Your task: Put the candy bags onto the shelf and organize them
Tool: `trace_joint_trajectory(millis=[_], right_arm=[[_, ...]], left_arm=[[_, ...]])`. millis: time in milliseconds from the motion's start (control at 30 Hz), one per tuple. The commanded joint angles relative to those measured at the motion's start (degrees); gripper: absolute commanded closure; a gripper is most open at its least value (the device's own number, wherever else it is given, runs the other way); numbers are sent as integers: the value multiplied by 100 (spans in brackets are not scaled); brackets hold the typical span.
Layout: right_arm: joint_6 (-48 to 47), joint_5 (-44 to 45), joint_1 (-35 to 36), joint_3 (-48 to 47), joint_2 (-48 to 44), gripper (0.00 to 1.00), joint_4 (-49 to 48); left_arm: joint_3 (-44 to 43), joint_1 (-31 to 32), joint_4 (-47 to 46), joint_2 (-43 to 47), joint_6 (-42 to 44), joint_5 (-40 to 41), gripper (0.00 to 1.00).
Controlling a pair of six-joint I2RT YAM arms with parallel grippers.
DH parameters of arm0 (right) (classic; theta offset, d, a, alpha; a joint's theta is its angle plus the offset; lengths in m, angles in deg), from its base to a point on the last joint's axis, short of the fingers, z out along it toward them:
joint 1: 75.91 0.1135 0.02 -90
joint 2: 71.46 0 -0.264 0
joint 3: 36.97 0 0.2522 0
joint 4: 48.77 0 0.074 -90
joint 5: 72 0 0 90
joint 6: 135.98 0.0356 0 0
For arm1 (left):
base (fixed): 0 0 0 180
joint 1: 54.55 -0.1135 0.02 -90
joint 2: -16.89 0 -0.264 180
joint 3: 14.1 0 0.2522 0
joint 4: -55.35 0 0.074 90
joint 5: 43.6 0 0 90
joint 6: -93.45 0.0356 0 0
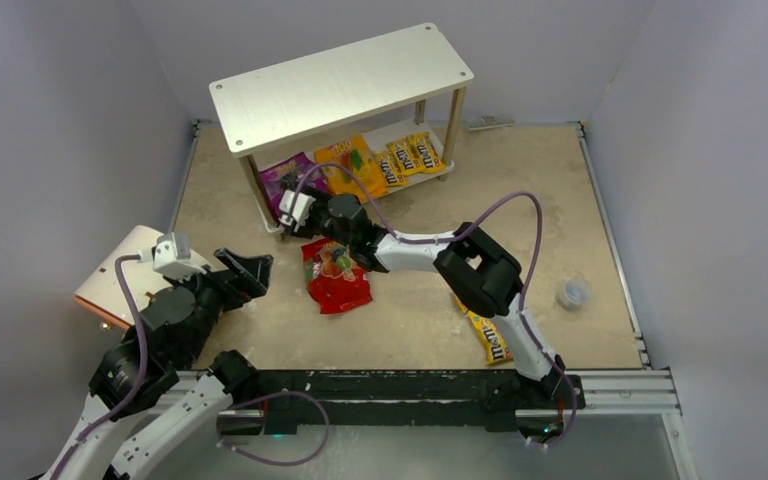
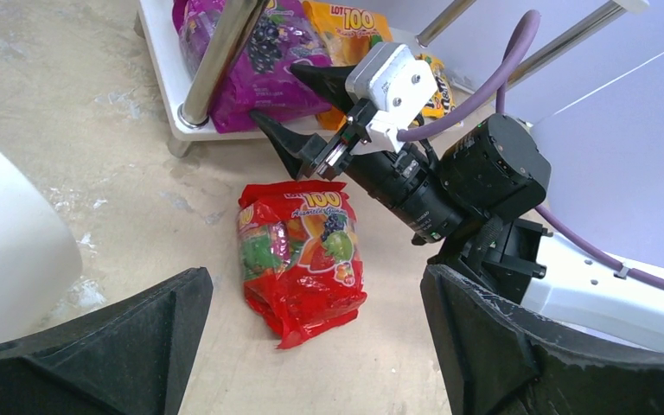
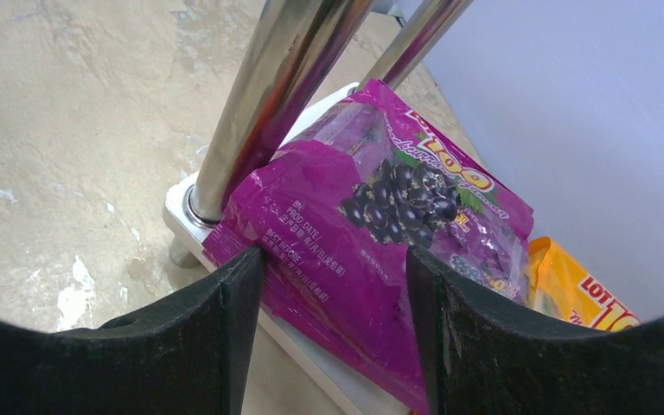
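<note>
The shelf [image 1: 340,85] stands at the back. Its lower board holds the purple bag [image 1: 285,178], the orange-yellow bag [image 1: 352,165] and several yellow M&M's packets [image 1: 405,158]. The red bag [image 1: 337,275] lies on the floor in front of the shelf, and also shows in the left wrist view [image 2: 303,255]. One M&M's packet [image 1: 490,340] lies by the right arm. My right gripper [image 1: 286,222] is open at the shelf's front left corner. Its jaws straddle the near edge of the purple bag [image 3: 380,225]. My left gripper [image 1: 250,272] is open and empty, left of the red bag.
A cream-white cylinder with orange trim [image 1: 125,270] lies at the left beside my left arm. A small grey round object [image 1: 573,292] sits at the right. The shelf's metal post [image 3: 268,95] stands just left of the purple bag. Walls close in both sides and the back.
</note>
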Motion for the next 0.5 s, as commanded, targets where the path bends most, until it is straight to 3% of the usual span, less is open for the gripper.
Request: trace_joint_trajectory(millis=[0, 467], right_arm=[[283, -55, -10, -279, 36, 38, -496], [1583, -6, 17, -469, 406, 49, -647]], left_arm=[[-56, -2, 8, 95, -38, 102, 2], [-109, 4, 141, 187, -128, 120, 2]])
